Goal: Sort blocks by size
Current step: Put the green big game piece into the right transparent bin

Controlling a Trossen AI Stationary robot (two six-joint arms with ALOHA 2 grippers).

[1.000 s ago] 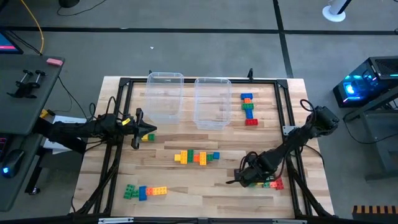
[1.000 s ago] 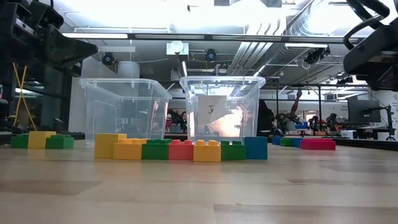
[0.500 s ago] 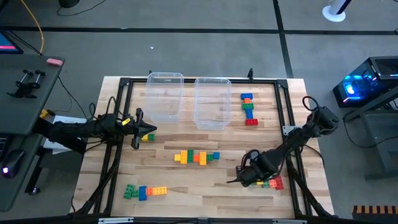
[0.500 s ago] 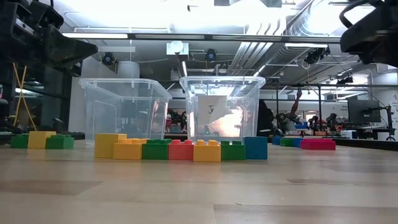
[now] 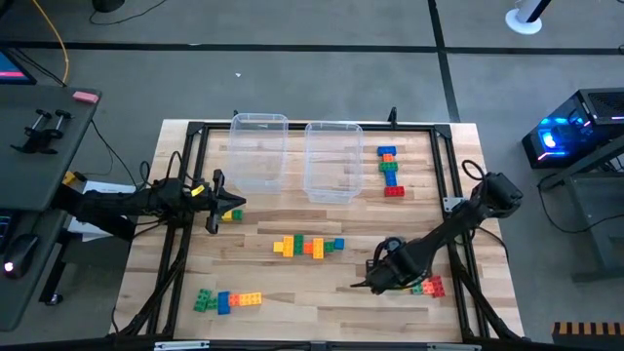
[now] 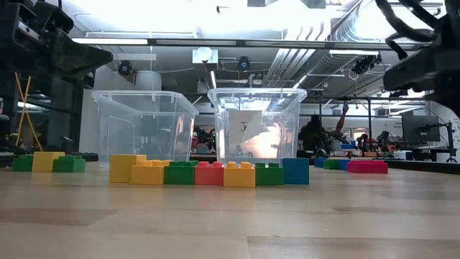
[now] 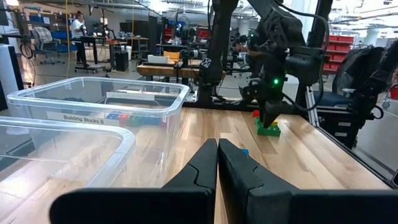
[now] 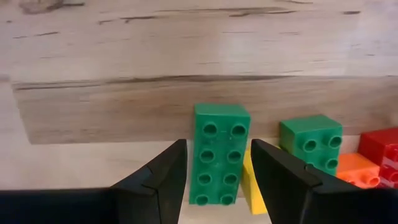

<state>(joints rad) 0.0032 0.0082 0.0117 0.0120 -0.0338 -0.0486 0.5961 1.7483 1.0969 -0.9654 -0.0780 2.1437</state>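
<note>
Studded bricks lie in groups on the wooden table: a row in the middle [image 5: 308,246], a row near left [image 5: 227,299], a column far right [image 5: 389,170], a green-yellow-green trio [image 5: 231,215] and a cluster near right [image 5: 429,287]. My right gripper [image 8: 219,171] points down over that cluster, open, one finger on each side of a long green brick [image 8: 219,152] that lies flat, studs up. A yellow brick [image 8: 252,180] lies against that brick's side. My left gripper [image 7: 217,149] is shut and empty at the table's left, beside the green-yellow-green trio. My right gripper's fingers [image 8: 166,171] stand close along the long green brick's two long sides [image 8: 198,155], coming from above. I cannot tell whether they touch it. The brick lies flat on the table.
Two clear plastic bins [image 5: 258,151] [image 5: 333,161] stand side by side at the far middle. A small green brick [image 8: 309,143], an orange one [image 8: 351,169] and a red one [image 8: 380,149] lie close beside the right gripper. A black frame [image 5: 185,185] runs around the table.
My right arm has shifted a little over the near-right cluster. The bricks lie where they were.
</note>
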